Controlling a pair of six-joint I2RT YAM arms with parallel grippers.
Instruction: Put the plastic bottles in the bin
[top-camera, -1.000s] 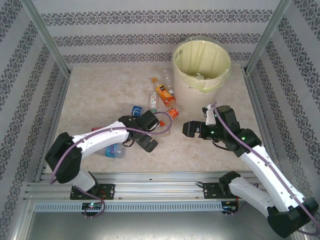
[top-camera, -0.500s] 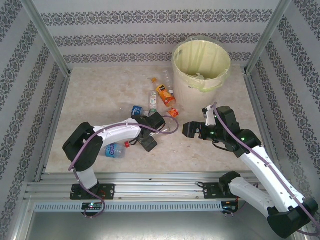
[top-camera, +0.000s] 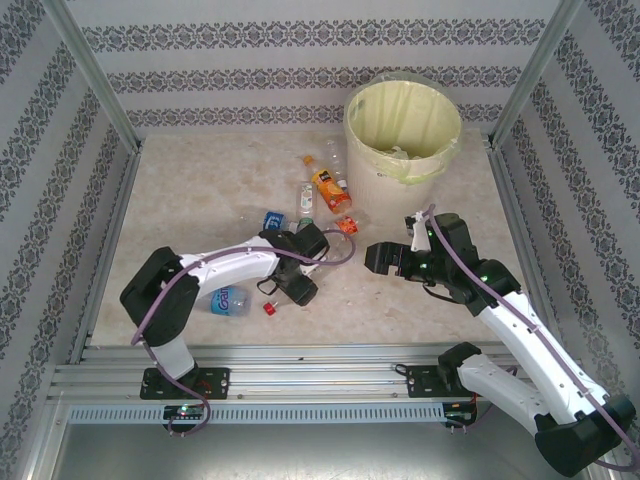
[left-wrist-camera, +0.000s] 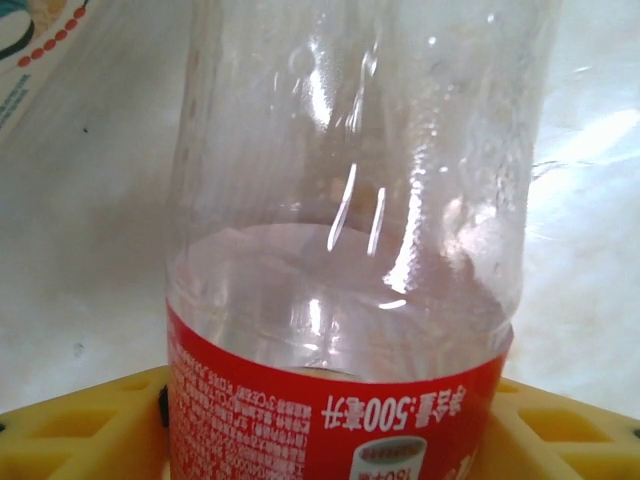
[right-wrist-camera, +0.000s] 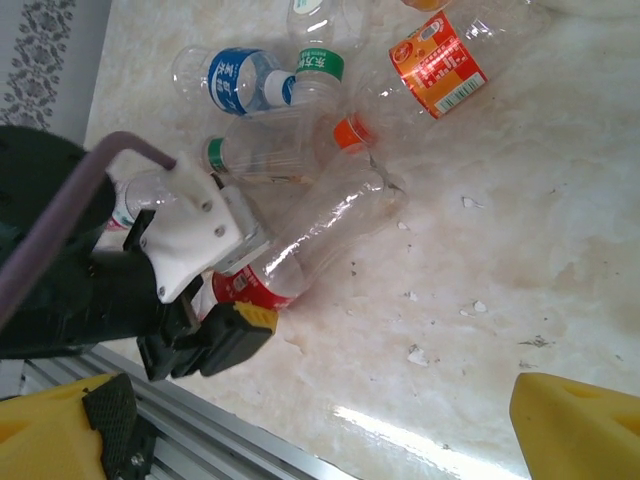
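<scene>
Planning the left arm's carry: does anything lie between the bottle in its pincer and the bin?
Yes: a cluster of loose bottles lies on the table between the left pincer, shut on the red-labelled bottle, and the bin. A carry lifted above them and over the bin's rim would probably pass.

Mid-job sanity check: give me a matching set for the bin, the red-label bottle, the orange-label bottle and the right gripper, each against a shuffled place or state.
1. bin
2. red-label bottle
3. orange-label bottle
4. right gripper

A. lying on the table near the bin
B. open, holding nothing
C. between the fingers of the left gripper
D. far right of the table, lined with a yellow bag

Pairs: 1-D, 2-C, 3-A, 4-B
</scene>
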